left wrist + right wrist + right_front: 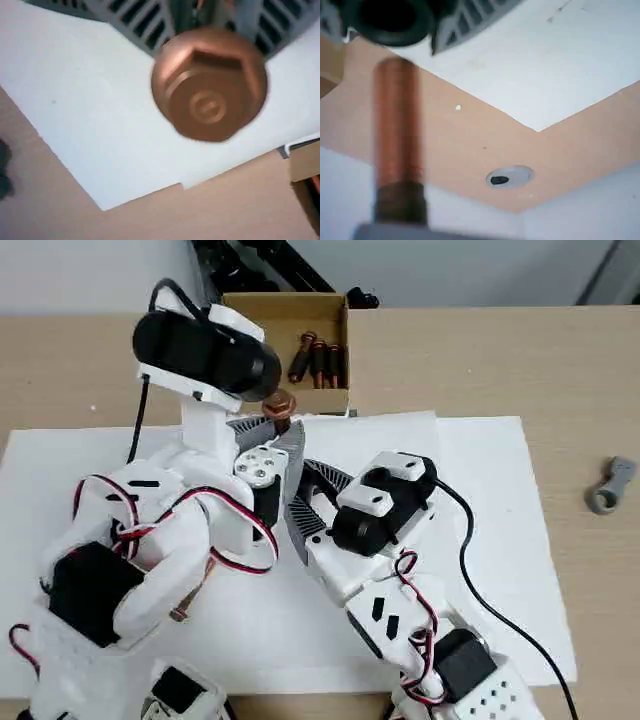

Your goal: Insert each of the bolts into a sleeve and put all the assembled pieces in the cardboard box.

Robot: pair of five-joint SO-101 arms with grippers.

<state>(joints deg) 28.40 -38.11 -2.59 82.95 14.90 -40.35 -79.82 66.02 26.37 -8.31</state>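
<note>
The bolt [278,405], head up beside the cardboard box [285,302], is clenched in the left tool, a dark sleeve [390,20] seemingly gripped in the right tool; insertion is judged in hand, with straight alignment needed next.

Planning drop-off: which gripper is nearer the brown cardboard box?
Left. The left gripper, holding a copper bolt, is at the box's front wall; the right gripper is farther back over the white paper sheet.
</note>
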